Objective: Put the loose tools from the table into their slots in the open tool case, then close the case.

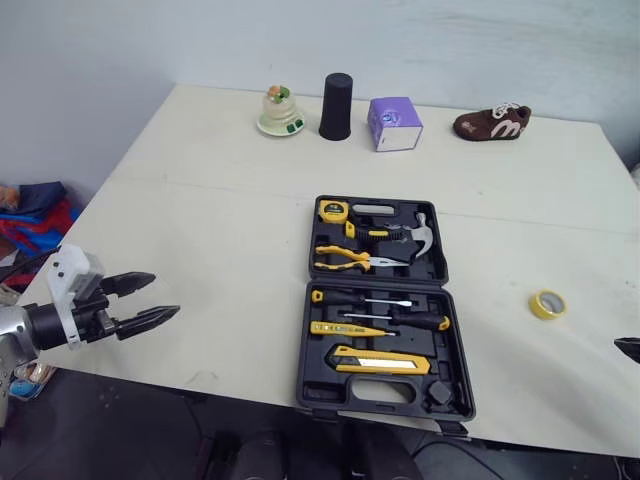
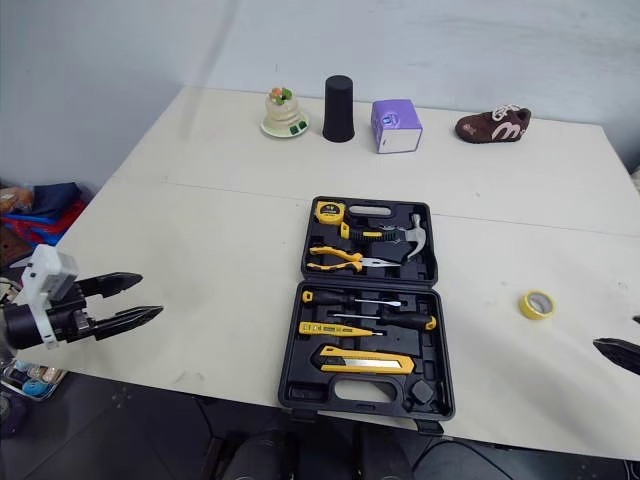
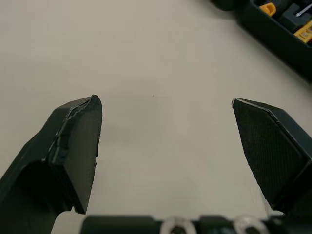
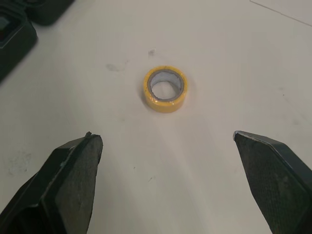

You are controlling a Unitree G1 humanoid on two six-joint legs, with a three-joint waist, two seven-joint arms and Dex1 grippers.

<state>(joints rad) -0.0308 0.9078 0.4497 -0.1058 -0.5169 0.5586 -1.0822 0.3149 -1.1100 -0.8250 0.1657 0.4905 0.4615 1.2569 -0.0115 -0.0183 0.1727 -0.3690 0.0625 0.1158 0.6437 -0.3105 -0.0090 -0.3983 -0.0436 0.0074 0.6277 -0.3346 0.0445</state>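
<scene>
You are looking down on a matte, cream-coloured table (image 1: 220, 230) against a pale wall, its surface smooth with a few faint scuffs. The black moulded plastic tool case (image 1: 455, 340) lies open and flat at the middle of the table. Its far half holds a yellow tape measure (image 1: 333, 211), a steel-headed hammer (image 1: 418, 236) and yellow-handled pliers (image 1: 350, 260). Its near half holds slim screwdrivers (image 1: 385, 301) and a long yellow utility knife (image 1: 380, 362). The one loose item is a small yellow tape roll (image 4: 165, 103), a glossy ring lying flat with its hole up, on the bare table to the right of the case and apart from it. Your right gripper (image 4: 165, 137) is just short of the roll with its flat-faced black fingers spread wide, holding nothing. Your left gripper (image 1: 166, 296) is over the table's left edge, well apart from the case, also spread wide and empty. Along the far edge stand a black tapered cup (image 1: 337, 105), a purple box (image 1: 394, 124) and a brown shoe (image 1: 492, 123).
</scene>
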